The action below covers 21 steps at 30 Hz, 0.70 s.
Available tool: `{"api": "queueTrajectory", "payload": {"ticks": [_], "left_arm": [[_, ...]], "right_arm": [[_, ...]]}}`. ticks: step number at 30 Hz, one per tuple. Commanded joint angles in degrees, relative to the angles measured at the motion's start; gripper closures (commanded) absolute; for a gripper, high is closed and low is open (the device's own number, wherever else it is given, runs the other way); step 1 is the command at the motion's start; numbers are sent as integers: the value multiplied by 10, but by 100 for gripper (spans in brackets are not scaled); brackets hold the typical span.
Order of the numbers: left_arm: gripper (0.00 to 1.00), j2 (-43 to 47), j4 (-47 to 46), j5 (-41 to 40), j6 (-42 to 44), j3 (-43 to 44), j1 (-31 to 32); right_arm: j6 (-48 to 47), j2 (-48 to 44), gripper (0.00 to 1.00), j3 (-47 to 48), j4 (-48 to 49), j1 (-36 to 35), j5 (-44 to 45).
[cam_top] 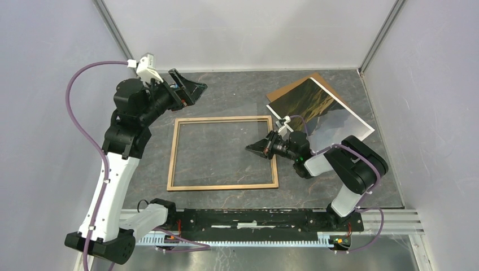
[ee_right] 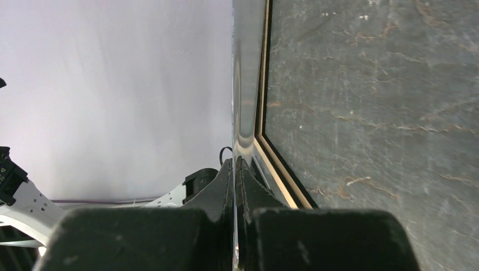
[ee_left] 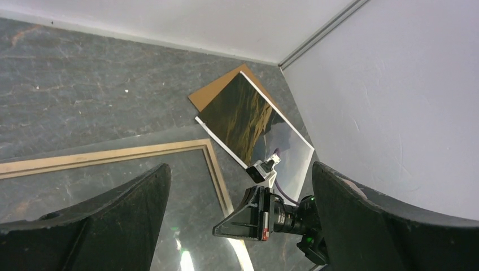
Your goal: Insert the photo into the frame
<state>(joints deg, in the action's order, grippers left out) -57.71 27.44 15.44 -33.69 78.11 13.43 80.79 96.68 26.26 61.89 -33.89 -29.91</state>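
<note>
Overhead, at the right gripper point(cam_top: 250, 149) – frame point(cam_top: 172, 155): flat at mid-table, light wood rails up. The glossy pane point(cam_top: 220, 152) shows the grey table point(cam_top: 226, 93) through it. The gripper's tip sits inward of the right rail.
Overhead, behind the right wrist – photo point(cam_top: 316, 104): picture side up, a dark gold-brown landscape fading to grey with a white border. It lies askew on a brown board point(cam_top: 294, 84), and the right arm covers its near corner.
Overhead – left gripper point(cam_top: 195, 92): raised off the frame's far left corner, fingers spread, nothing between them.
Overhead – room: bare table between the two grippers along the far rail. Walls close in left, far and right, and the photo's outer corner is near the right wall.
Left wrist – fingers point(ee_left: 113, 220): wide apart, empty.
Left wrist, ahead and right of the fingers – photo point(ee_left: 248, 121): a narrow strip of table separates its edge from the frame's corner point(ee_left: 209, 148).
Right wrist – fingers point(ee_right: 316, 237): pressed together on the thin edge of the pane point(ee_right: 243, 84), which runs straight ahead of them, edge-on and mirror-bright.
Right wrist – rail point(ee_right: 262, 113): just beside the pane on the table side; contact cannot be told.
</note>
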Motion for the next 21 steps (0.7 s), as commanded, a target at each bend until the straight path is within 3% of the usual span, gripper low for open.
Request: {"api": "queueTrajectory", "payload": {"ticks": [1, 21], "left_arm": [[0, -7, -17, 10, 8, -6, 4], [0, -33, -19, -95, 64, -23, 17]], "right_arm": [[8, 16, 100, -23, 129, 10, -4], [-73, -27, 100, -62, 45, 41, -33]]}}
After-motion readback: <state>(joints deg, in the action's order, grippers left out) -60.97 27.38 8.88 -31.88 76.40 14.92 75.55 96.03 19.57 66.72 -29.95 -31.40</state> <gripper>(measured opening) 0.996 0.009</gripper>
